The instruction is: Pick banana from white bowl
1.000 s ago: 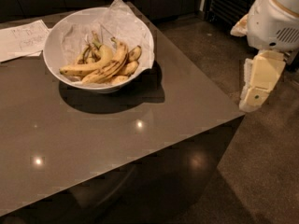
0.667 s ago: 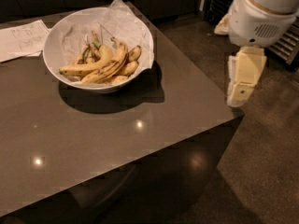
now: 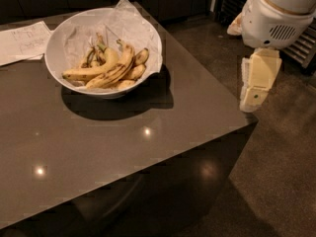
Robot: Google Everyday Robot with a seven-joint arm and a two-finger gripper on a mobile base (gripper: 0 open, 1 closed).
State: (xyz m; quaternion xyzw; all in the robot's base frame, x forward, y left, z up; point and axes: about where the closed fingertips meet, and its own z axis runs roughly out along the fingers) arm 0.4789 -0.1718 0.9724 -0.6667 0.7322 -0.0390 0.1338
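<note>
Dark glossy table (image 3: 148, 152) across most of the frame. At upper left, white bowl (image 3: 55, 43), paper-lined, keeping fruit (image 3: 85, 74) heaped. At right, past the table edge, cream gripper (image 3: 251, 100), hanging well apart; fully open. Atop the heap, streaked banana (image 3: 120, 67), likely easiest to reach.

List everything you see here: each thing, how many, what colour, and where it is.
large round glossy white bowl: one, white, far left part of the table.
long curved brown-streaked yellow banana: one, yellow with dark streaks, in the bowl.
other bananas: several, exact count unclear, yellow, in the bowl.
crumpled white paper: one, white, lining the bowl.
flat handwritten paper sheet: one, white, beside the bowl at far left.
dark glossy table: one, grey-brown, left and middle.
robot arm: one, white, upper right.
pincer: one, cream, pointing down, right of the table's edge.
</note>
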